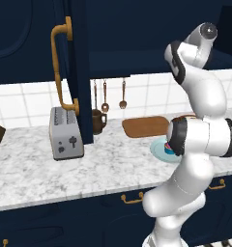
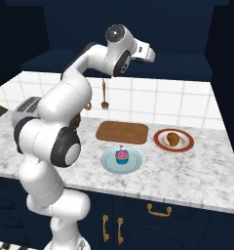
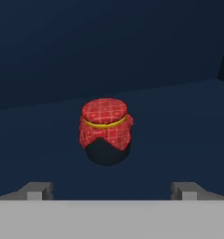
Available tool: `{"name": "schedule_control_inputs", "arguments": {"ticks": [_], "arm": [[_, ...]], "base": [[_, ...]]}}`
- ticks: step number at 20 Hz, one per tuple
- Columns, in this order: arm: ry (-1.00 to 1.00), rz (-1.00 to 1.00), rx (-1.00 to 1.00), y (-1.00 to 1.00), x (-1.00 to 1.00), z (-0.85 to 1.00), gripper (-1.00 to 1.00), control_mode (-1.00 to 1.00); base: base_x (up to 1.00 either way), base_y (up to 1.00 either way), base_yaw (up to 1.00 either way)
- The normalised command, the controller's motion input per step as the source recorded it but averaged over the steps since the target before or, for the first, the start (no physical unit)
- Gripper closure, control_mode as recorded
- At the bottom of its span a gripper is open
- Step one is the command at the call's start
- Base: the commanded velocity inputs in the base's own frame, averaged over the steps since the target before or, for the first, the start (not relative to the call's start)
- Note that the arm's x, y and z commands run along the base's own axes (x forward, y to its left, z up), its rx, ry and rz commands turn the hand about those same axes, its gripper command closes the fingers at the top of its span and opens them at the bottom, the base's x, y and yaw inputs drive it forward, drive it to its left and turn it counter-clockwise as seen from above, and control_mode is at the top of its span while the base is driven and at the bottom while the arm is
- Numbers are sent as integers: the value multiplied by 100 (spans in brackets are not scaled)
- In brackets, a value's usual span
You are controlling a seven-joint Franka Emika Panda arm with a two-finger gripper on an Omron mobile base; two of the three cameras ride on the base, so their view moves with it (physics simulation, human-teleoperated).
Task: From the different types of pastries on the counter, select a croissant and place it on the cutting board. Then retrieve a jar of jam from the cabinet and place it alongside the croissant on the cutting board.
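Tool spread, fingertips wide apart, nothing between them. Jar of jam sits upright on the dark cabinet shelf, dead ahead, apart from the fingers. Judgement: advance straight, centre jar between fingers, close below the cloth cap.

Desk: croissant lies on the red-rimmed plate, cupcake on the pale blue plate. Cutting board bare.

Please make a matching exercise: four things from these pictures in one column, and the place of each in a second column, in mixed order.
Things:
1. croissant
2. cupcake
3. jar of jam
4. toaster

Places:
A. on the pale blue plate
B. inside the dark cabinet, in front of the open claw
C. on the counter beside the open cabinet door
D. on the red-rimmed plate

Pairs: 1-D, 2-A, 3-B, 4-C
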Motion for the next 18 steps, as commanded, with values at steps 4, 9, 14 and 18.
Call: {"name": "schedule_control_inputs", "arguments": {"ticks": [4,9,14,18], "arm": [[0,0,2,0,36,13,-100,-100],[0,0,0,-2,26,10,-100,-100],[0,0,0,0,25,-4,-100,-100],[0,0,0,0,35,-6,-100,-100]], "base": [[0,0,0],[0,0,0],[0,0,0],[0,0,0]]}}
